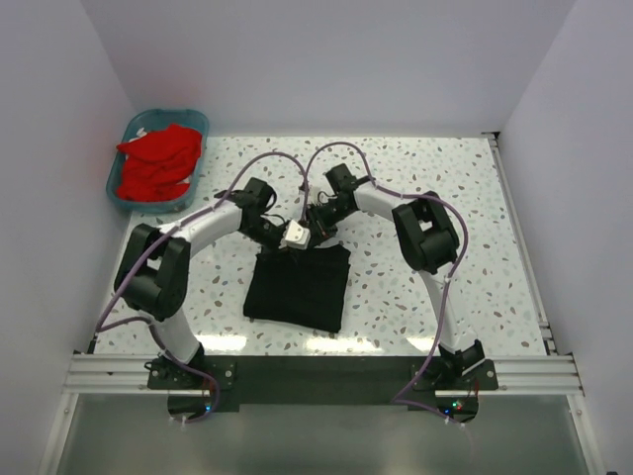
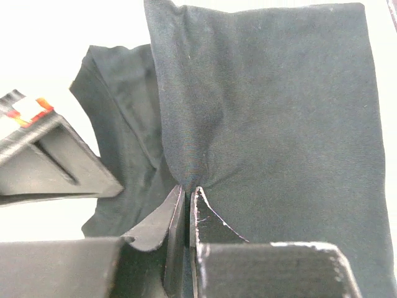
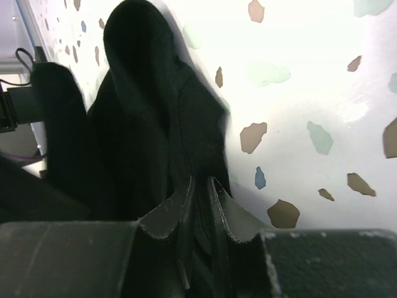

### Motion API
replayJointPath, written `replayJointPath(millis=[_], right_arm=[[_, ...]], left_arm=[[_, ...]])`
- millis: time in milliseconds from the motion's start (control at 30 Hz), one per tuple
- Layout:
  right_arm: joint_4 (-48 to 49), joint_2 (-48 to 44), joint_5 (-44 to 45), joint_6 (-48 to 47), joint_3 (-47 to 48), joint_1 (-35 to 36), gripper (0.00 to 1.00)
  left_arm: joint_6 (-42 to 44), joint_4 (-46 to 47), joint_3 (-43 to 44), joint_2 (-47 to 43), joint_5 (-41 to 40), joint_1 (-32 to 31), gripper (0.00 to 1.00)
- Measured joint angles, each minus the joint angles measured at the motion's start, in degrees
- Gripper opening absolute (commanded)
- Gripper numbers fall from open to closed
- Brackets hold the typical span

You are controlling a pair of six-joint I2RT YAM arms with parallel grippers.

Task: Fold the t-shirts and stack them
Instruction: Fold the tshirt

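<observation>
The black t-shirt (image 1: 297, 287) lay as a partly folded rectangle mid-tabletop (image 1: 460, 168). My left end effector (image 2: 188, 192) and right end effector (image 3: 200, 186) each pinched its far edge, jaws pressed together on the cloth. The red t-shirts (image 1: 156, 168) sat heaped, unfolded, in a teal basket (image 1: 116, 183) at the far left. Nothing was stacked, so I judged most of the work was still to do.

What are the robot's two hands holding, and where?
Both hold the black t-shirt: the left gripper and the right gripper each pinch a fold of cloth at its far edge.
</observation>
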Motion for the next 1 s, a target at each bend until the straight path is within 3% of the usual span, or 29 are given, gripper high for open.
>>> replayJointPath(millis=[200,1000], right_arm=[[0.28,0.0,-1.36,-0.68,-0.9,0.0,0.18],[-0.22,0.0,-2.62,-3.48,-1.14,0.0,0.18]], left_arm=[[0.79,2.75,-1.53,-5.22,-0.31,-0.46,0.0],[-0.31,25.31,-7.08,-5.4,-5.77,-0.26,0.0]])
